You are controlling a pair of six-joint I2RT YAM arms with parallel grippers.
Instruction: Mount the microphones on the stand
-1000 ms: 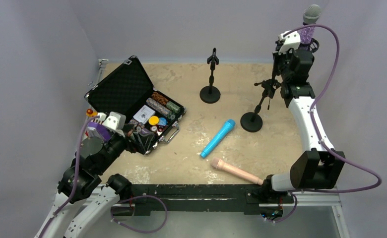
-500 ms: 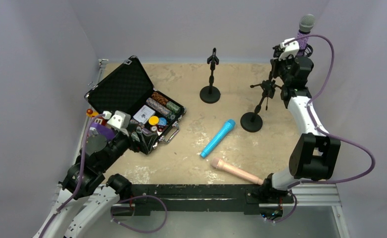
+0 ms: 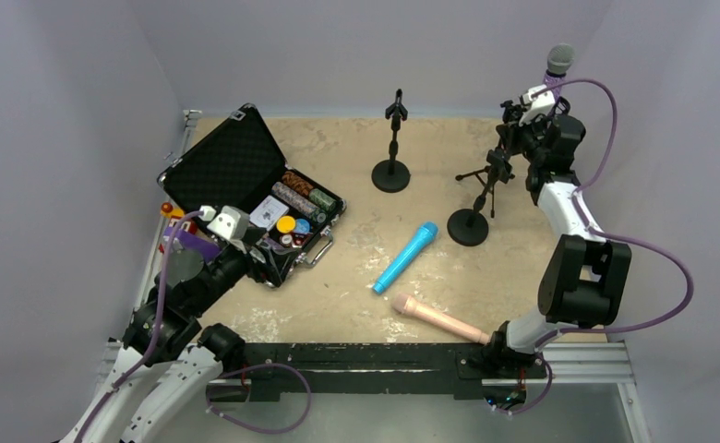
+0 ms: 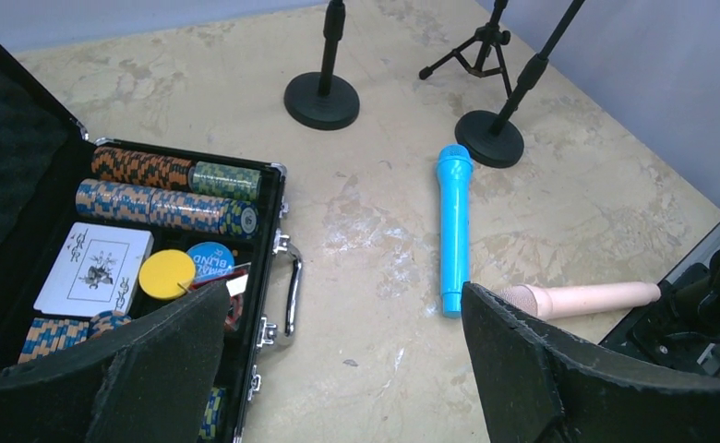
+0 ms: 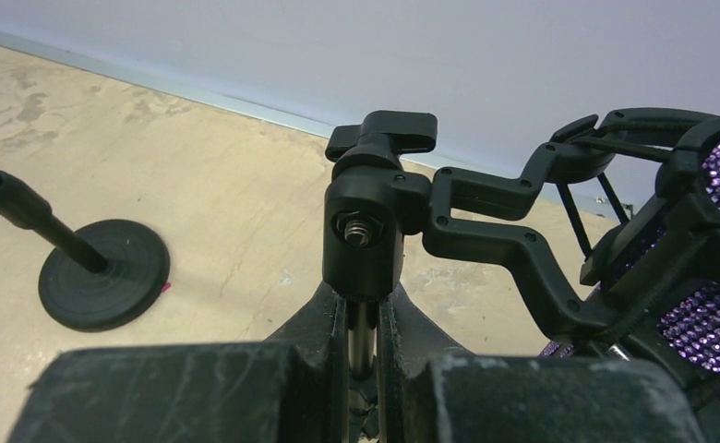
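**Purple mic coming down with its stand**

My right gripper (image 5: pixel 361 365) has its fingers closed on the thin stem of the tripod stand (image 5: pixel 367 231), just under the clamp head. The purple microphone (image 3: pixel 559 59) sits in that stand's clip, upright with the mesh head on top, at the far right of the table (image 3: pixel 338 286) near the back wall.

Change over the last second: the mesh head has dropped and drifted left. The tripod legs have moved down with it, and my right arm has folded lower. So stand and mic are travelling as one piece, downward. From overhead I cannot tell whether the feet touch the table yet.

What it means, as I judge it: the first mic is already seated, and the step in hand is setting the loaded stand down. It looks top-heavy, so I should not let go of the stem until the feet have settled.

My left gripper (image 4: pixel 342 314) has its jaws wide apart with nothing between them. It hangs over the near edge of the open case (image 3: pixel 236 166) and has edged slightly toward mid-table.

The blue microphone (image 3: pixel 405 257) and pink microphone (image 3: pixel 439 318) lie flat mid-table, unmoved and apart from each other. The two round-base stands (image 3: pixel 391 175) (image 3: pixel 468 227) carry no mic. Two of three remain.
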